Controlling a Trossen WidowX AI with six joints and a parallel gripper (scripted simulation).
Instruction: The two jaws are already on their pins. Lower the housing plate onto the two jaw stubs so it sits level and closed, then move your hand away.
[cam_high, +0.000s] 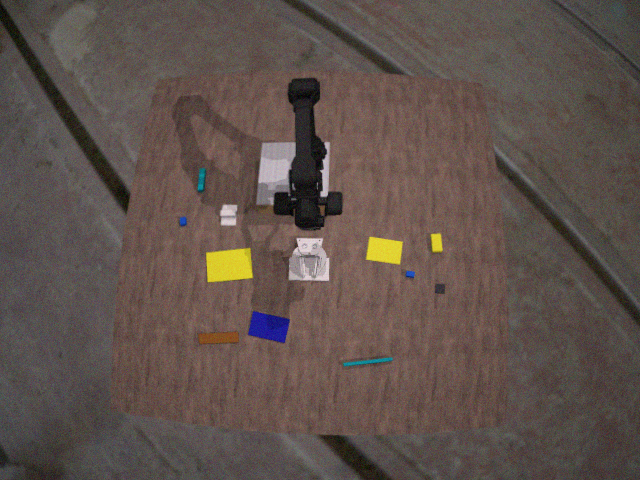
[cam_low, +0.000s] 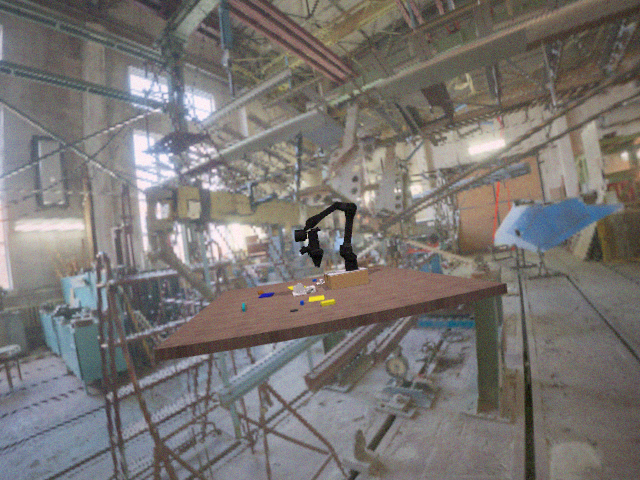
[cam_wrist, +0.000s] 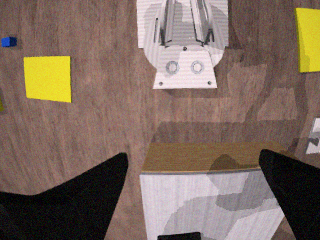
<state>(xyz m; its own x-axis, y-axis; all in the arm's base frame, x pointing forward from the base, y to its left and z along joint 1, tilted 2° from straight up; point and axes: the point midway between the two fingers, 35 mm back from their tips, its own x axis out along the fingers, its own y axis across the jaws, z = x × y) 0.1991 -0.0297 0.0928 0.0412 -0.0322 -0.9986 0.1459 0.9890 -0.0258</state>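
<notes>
The white housing plate (cam_high: 310, 241) (cam_wrist: 185, 80) lies at the near-box end of the white gripper model. It looks flat and level, with two round stub ends showing in its holes. The two jaws (cam_wrist: 171, 22) extend away from it, side by side over the white base (cam_high: 294, 276) (cam_wrist: 142, 30). Whether any gap remains under the plate cannot be told. My gripper (cam_low: 317, 264) (cam_wrist: 195, 159) is open and empty, raised well above the table and back from the plate, over the front edge of the box. Its fingers touch nothing.
A white-topped box (cam_high: 272, 167) (cam_low: 346, 279) (cam_wrist: 200, 197) with wooden sides stands below my gripper. A small white part (cam_high: 229, 219) lies left of it. Yellow sheets (cam_high: 229, 265) (cam_high: 384, 250) flank the model; a blue sheet (cam_high: 268, 327) and several small blocks lie around.
</notes>
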